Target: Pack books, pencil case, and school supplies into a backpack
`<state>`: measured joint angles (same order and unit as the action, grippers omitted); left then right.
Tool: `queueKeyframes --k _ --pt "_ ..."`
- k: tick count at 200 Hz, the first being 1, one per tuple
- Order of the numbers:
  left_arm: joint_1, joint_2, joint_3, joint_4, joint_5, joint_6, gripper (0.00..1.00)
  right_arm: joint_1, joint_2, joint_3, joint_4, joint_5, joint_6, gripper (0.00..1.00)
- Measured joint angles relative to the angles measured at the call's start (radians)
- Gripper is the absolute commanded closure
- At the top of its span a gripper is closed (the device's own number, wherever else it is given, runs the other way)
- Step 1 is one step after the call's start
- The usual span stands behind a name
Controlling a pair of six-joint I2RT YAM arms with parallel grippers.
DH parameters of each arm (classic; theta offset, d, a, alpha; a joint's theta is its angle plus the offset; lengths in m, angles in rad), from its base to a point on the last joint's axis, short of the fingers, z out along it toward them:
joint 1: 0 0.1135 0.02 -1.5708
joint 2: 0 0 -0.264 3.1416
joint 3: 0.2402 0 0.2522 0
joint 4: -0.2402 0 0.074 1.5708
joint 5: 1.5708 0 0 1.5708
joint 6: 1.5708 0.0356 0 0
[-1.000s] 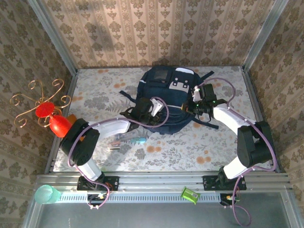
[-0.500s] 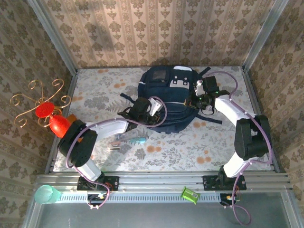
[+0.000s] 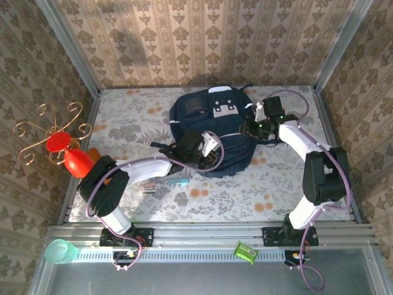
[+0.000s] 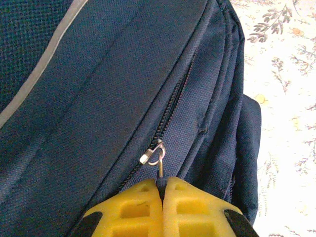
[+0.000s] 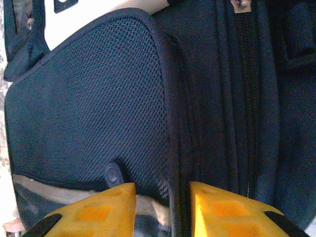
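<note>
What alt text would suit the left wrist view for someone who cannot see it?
The left gripper, with yellow fingers, is shut on the metal zip pull of a dark navy backpack, the zip running diagonally up the fabric. A floral tablecloth shows at the right edge.

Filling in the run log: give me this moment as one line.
left pincer: shut on zip pull | right pincer: straddling backpack mesh-pocket edge, grip unclear | school supplies: on table

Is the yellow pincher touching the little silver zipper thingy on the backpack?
Touching. The left wrist view shows the left end effector shut on the zipper pull of the backpack, metal tab pinched, no gap.
</note>
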<state>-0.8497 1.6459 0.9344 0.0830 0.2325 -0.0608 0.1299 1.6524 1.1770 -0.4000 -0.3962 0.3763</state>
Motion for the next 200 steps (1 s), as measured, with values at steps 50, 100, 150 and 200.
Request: queueKeyframes --k 50,100,150,200 --pt "-0.002 0.005 0.001 0.000 0.007 0.000 1.00 0.036 -0.182 -0.192 0.090 -0.002 0.089 0.44" --pt "-0.002 0.008 0.003 0.000 0.007 0.000 1.00 0.076 -0.191 -0.278 0.159 0.004 0.163 0.39" --pt "-0.002 0.008 0.003 0.000 0.003 0.000 1.00 0.085 -0.163 -0.282 0.240 0.011 0.232 0.71" --pt "0.000 0.008 0.002 -0.012 -0.031 0.005 1.00 0.075 -0.158 -0.287 0.244 0.038 0.261 0.97"
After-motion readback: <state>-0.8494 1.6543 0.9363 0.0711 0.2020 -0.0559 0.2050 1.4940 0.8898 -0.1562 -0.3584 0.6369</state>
